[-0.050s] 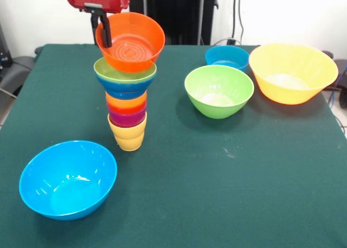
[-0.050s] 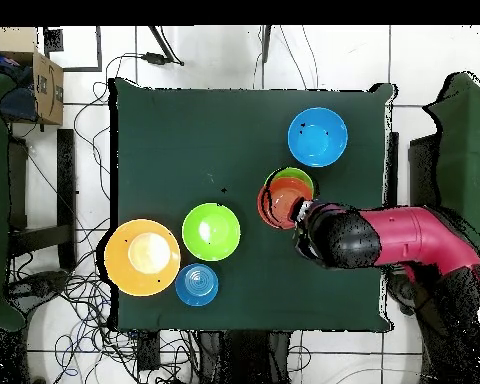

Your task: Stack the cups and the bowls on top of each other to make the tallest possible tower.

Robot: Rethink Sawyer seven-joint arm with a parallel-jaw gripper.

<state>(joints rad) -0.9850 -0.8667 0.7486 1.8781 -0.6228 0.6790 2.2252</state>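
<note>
Lab: cloth-covered table (image 2: 184, 150), floor cables (image 2: 94, 120), cardboard box (image 2: 46, 85).

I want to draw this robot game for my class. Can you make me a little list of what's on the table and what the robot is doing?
Tower: the tower stands on the green table, yellow cup at the bottom, green bowl on top.
Robot: the pincer grips the rim of the orange-red bowl, tilted, right above the tower.
Loose bowls: big light blue bowl, green bowl, small blue bowl, big orange-yellow bowl.
Bowls left to stack: four, all upright.
</note>
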